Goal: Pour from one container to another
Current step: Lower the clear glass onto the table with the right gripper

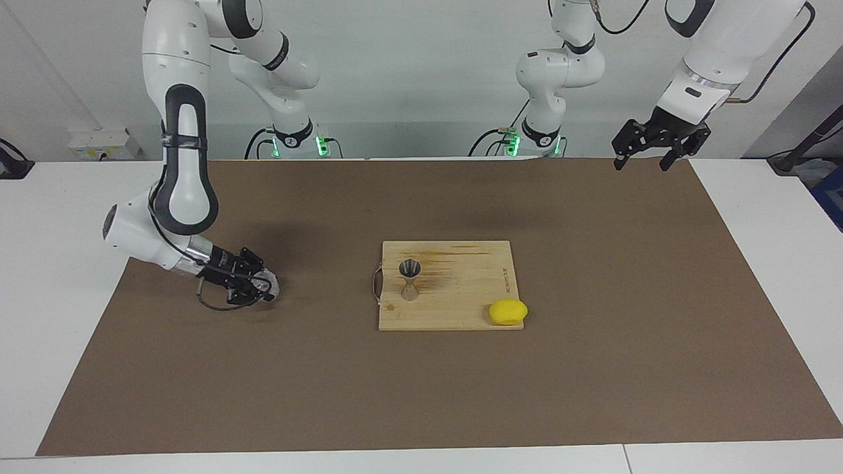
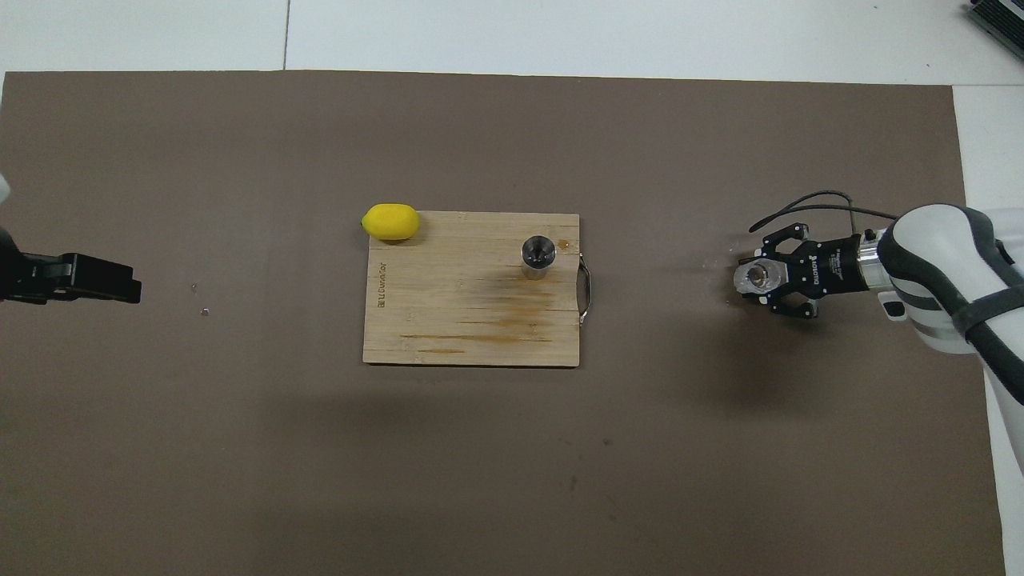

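Brown matting [image 1: 593, 316] covered most of the white surface [image 1: 53, 210] in the facing view, with a wooden cutting board [image 1: 454, 289] at its middle. On the board's end toward the right arm stood the metal jigger [image 1: 409, 280], upright, and a lemon [image 1: 508, 312] sat on the board's corner at about four o'clock from the jigger. At nine o'clock from the board, well apart from it, the right pincer [image 1: 263, 288] lay low over the matting with its fingers closed around the glass cup [image 1: 269, 285], which sat right at the fingertips. The left pincer [image 1: 649, 148] hung high over the matting's edge at the left arm's end, fingers spread, waiting.

From overhead, the glass cup [image 2: 754, 277] showed between the right pincer's [image 2: 760, 280] fingers, at three o'clock from the jigger [image 2: 538, 256]. The lemon [image 2: 390, 222] lay at about ten o'clock from the jigger, on the cutting board's [image 2: 448, 320] corner. The left pincer [image 2: 96, 278] showed at nine o'clock, holding nothing.
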Action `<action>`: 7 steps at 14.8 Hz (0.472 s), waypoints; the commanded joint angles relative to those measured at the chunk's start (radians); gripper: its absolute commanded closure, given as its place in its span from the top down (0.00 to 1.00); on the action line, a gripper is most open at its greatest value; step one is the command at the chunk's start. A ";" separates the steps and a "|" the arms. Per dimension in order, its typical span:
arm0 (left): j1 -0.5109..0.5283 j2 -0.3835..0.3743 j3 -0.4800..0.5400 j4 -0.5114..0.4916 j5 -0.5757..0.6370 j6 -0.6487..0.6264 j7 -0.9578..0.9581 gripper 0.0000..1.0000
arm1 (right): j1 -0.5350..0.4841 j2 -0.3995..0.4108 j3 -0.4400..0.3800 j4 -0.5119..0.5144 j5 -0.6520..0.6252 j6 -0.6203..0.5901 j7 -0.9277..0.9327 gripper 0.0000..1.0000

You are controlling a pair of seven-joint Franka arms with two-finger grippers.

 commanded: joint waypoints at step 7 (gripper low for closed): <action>0.005 -0.020 -0.001 -0.013 -0.004 -0.012 0.000 1.00 | -0.079 -0.033 0.005 -0.028 0.000 -0.006 -0.043 0.55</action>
